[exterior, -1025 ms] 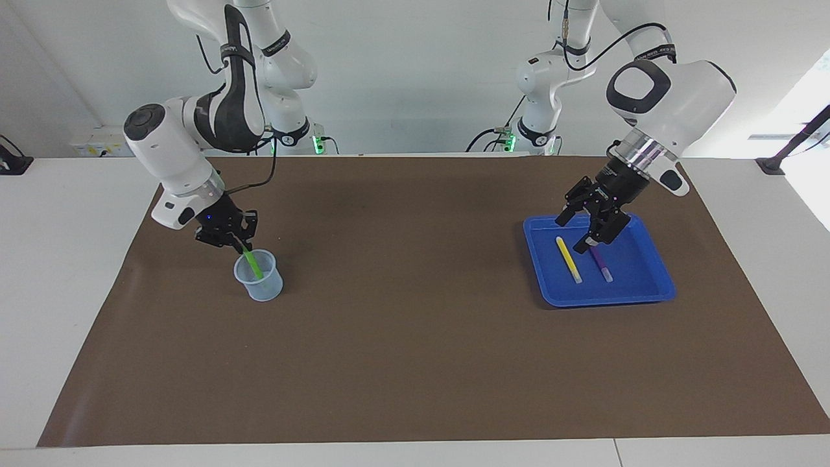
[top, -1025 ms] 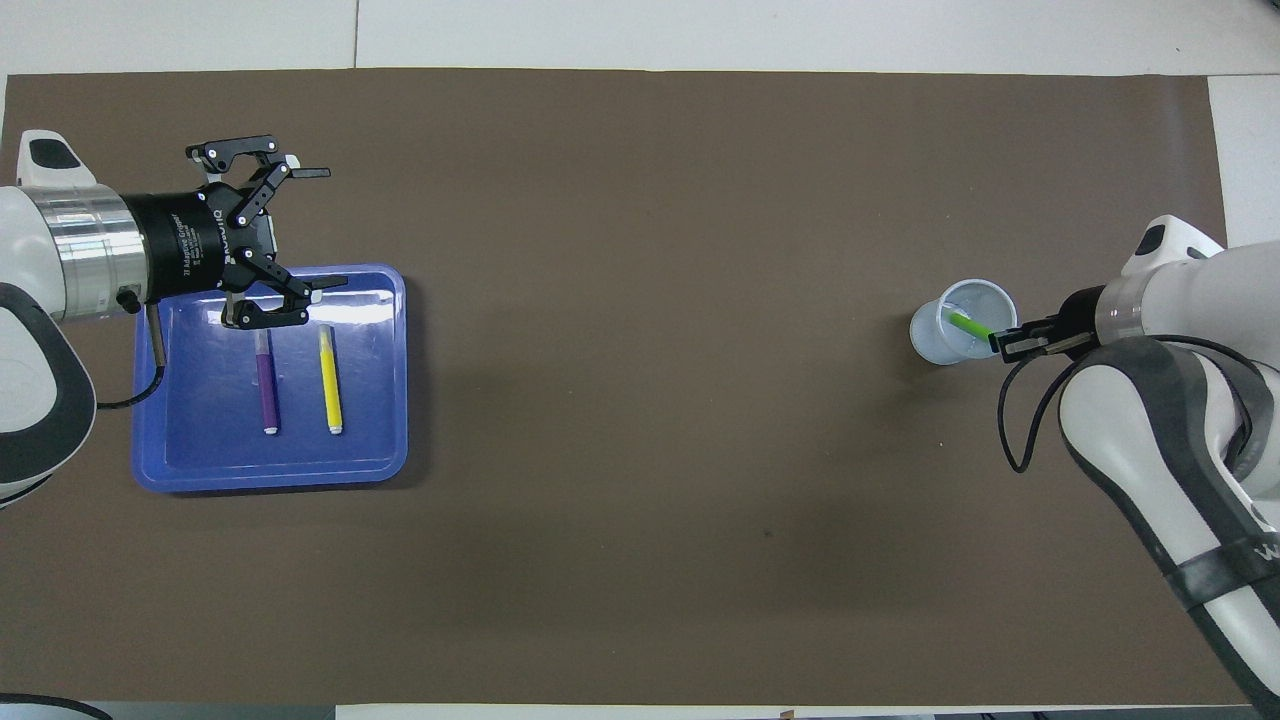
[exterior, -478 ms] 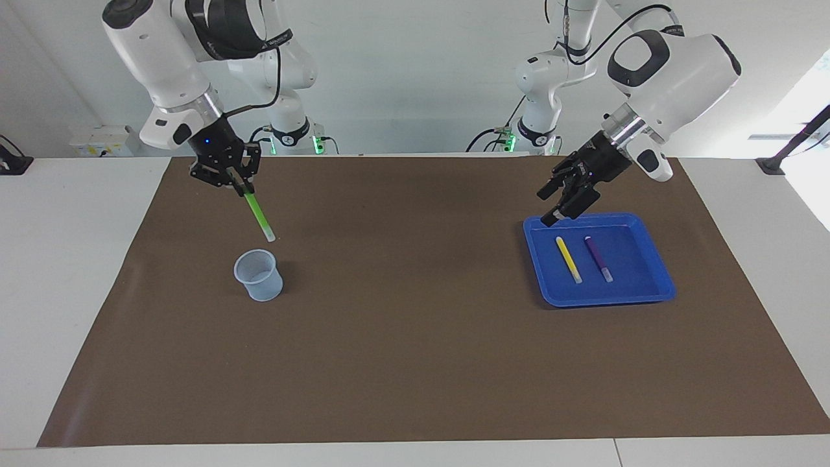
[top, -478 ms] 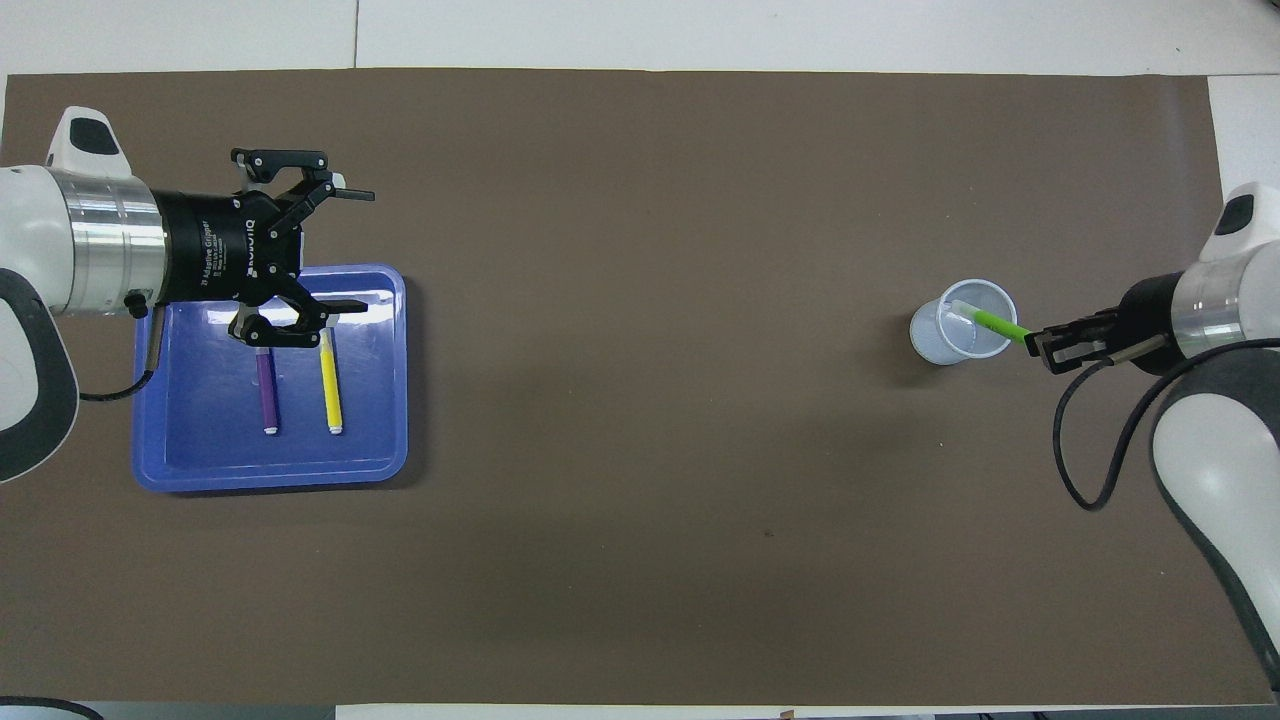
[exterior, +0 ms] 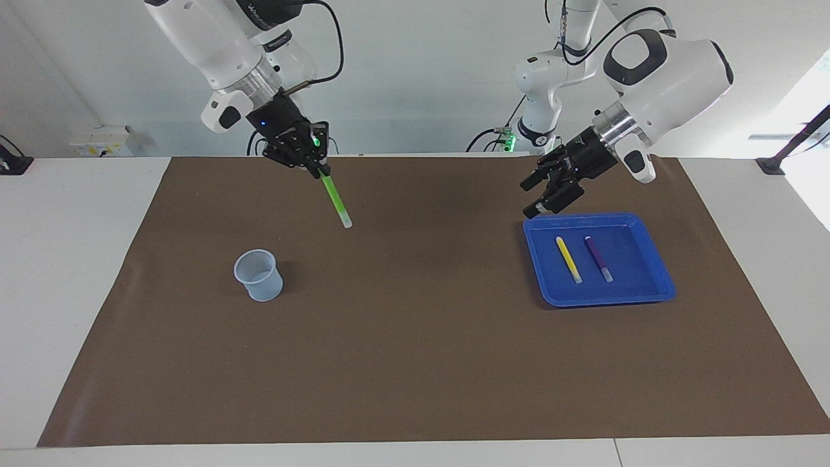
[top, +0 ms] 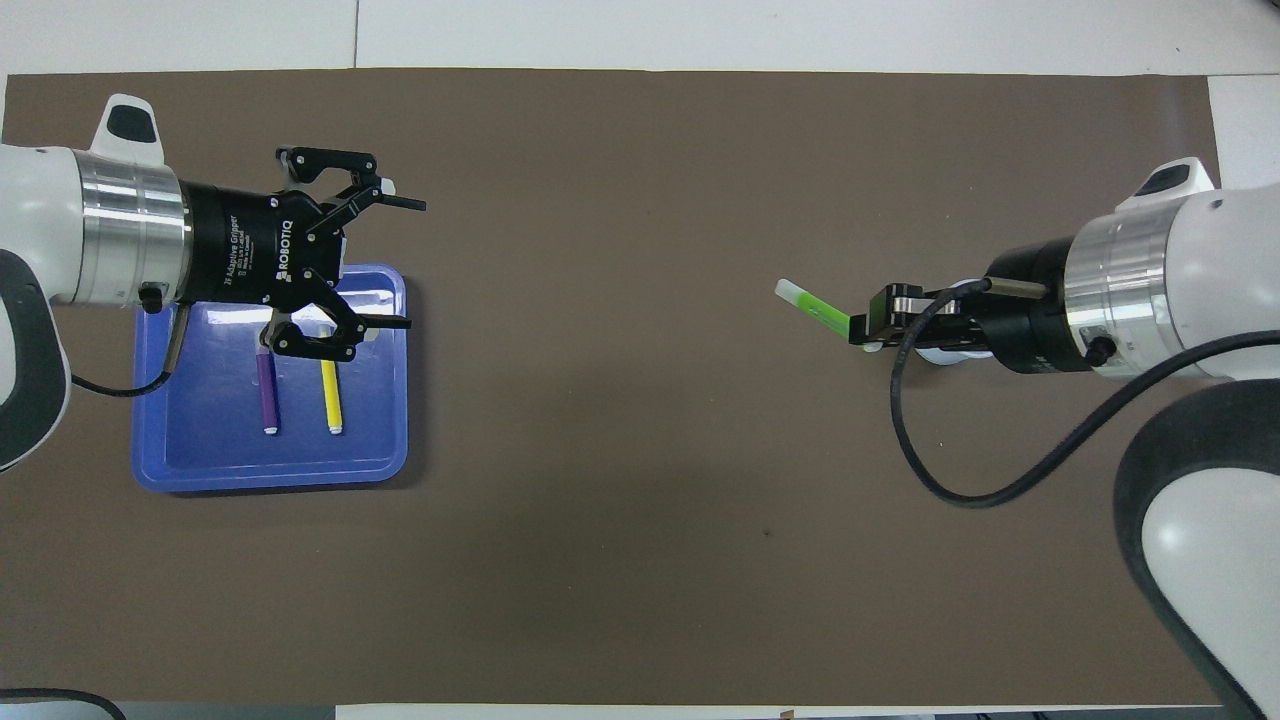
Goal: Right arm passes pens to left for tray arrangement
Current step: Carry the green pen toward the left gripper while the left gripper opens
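Note:
My right gripper (exterior: 316, 170) (top: 862, 325) is shut on the top end of the green pen (exterior: 336, 199) (top: 815, 304), held high in the air over the mat, its pale tip hanging toward the table's middle. The blue tray (exterior: 655, 285) (top: 190, 460) lies at the left arm's end of the table. In it lie the yellow pen (exterior: 569, 259) (top: 331, 395) and the purple pen (exterior: 598, 257) (top: 266, 393), side by side. My left gripper (exterior: 535, 197) (top: 400, 262) is open and empty, raised over the tray's edge that faces the table's middle.
A small pale-blue plastic cup (exterior: 259, 275) stands empty on the brown mat (exterior: 415, 363) at the right arm's end; in the overhead view my right hand covers most of it. White table (exterior: 78, 246) surrounds the mat.
My right gripper lifted the green pen out of the cup and carried it up and toward the table's middle. My left gripper rose from the tray, open, and moved toward the middle.

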Controlling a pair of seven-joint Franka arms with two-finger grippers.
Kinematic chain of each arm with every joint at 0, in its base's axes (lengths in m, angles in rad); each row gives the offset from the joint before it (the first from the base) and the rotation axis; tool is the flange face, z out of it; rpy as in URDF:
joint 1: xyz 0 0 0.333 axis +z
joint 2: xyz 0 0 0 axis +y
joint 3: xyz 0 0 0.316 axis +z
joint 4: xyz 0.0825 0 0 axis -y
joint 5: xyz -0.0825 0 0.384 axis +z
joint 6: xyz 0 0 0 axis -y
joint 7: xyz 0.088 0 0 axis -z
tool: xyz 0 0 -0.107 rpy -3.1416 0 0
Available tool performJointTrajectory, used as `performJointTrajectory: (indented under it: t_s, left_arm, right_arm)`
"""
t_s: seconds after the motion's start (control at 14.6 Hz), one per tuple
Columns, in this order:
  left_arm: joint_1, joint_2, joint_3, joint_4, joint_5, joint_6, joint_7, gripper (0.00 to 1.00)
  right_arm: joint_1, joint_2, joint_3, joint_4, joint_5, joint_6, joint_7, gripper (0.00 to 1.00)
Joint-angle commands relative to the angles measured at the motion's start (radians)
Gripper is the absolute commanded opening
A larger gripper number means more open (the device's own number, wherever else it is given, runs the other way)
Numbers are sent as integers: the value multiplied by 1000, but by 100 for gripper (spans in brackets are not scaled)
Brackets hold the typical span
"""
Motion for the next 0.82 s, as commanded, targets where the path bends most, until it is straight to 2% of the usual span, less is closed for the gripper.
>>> performJointTrajectory:
  t_s: [0.0, 0.2, 0.34, 0.55, 0.75]
  left_arm:
    - [-6, 12, 4, 27, -16, -49, -31, 100]
    - [-6, 15, 2, 47, -13, -50, -52, 100]
    - [-6, 15, -1, 53, -16, -52, -68, 100]
    - [-6, 10, -2, 46, -82, -67, -71, 100]
    - [-1, 3, -2, 23, -166, -70, -71, 100]
  right_arm:
    - [39, 35, 13, 53, 93, 32, 127, 0]
    - [146, 58, 13, 55, 133, 133, 275, 0]
    - [160, 84, 15, 79, 144, 152, 315, 0]
    - [231, 188, 15, 189, 130, 161, 413, 0]
    - [278, 226, 15, 220, 128, 237, 447, 0]
